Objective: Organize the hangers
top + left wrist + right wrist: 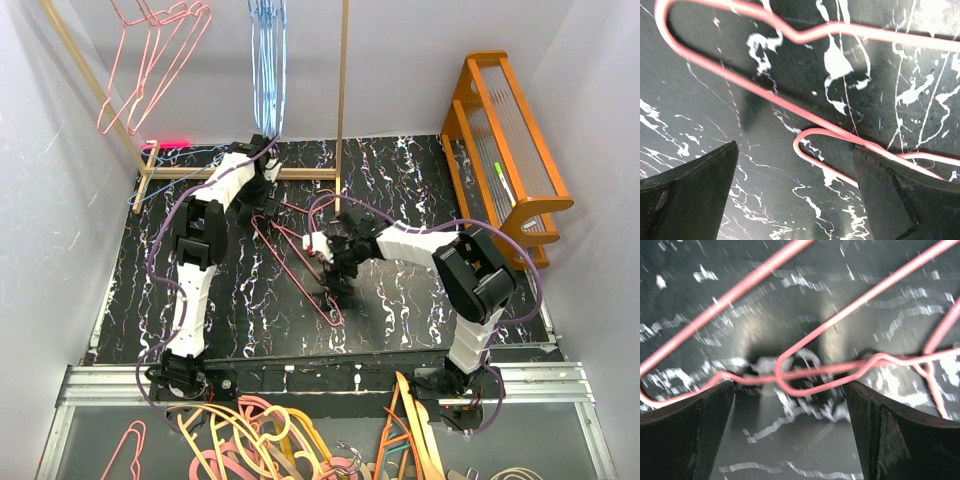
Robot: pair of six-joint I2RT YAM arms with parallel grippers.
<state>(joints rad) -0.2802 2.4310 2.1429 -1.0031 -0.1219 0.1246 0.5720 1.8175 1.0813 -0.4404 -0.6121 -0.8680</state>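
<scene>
Pink wire hangers (300, 283) lie overlapping on the black marbled table (400, 300). More pink hangers (150, 60) and light blue hangers (267, 60) hang from the wooden rack at the back. My left gripper (262, 195) stands open over the table near the rack's base. In its wrist view the gripper (795, 150) has a pink hanger's rounded corner between its fingers, the wire running past the right finger (900, 195). My right gripper (335, 270) is open low over the crossed pink wires; a hanger's rounded corner sits between its fingers (695, 430).
The rack's wooden post (343, 90) stands between the arms at the back. An orange wooden stand (510, 140) fills the right side. Thicker orange, pink and cream hangers (260, 440) lie piled below the table's near edge.
</scene>
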